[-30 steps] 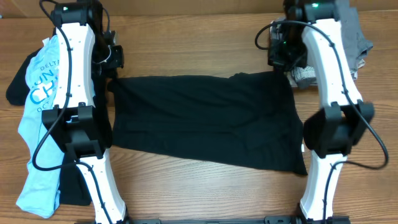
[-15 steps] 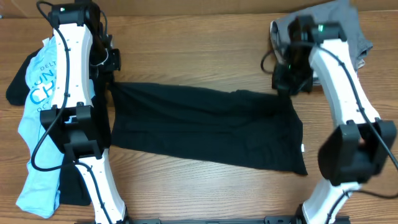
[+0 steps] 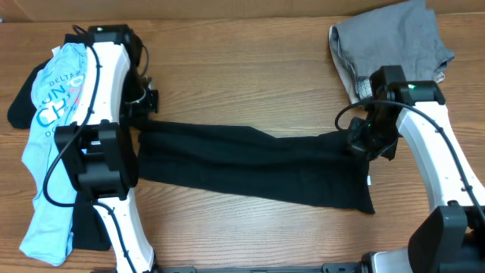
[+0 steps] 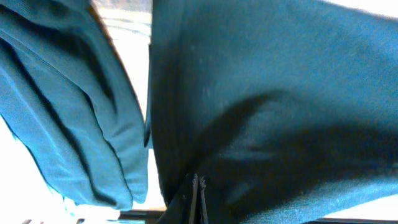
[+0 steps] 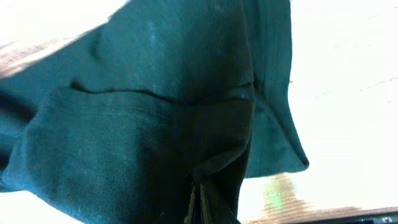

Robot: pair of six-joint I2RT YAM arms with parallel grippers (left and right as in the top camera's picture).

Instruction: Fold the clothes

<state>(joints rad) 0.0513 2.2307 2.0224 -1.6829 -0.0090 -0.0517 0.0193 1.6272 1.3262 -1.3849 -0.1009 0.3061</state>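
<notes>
A black garment lies spread across the middle of the wooden table, its far edge lifted and pulled toward the near side. My left gripper is shut on its far left corner; the cloth fills the left wrist view, pinched between the fingers. My right gripper is shut on the far right corner; the cloth hangs in the right wrist view from the fingers.
A light blue printed shirt and a dark garment lie at the left edge. A folded grey garment sits at the back right. The table's near strip is bare wood.
Both grippers have moved toward the near side, dragging the black garment's far edge over itself. The garment looks narrower front to back. The grey garment at the back right is uncovered.
</notes>
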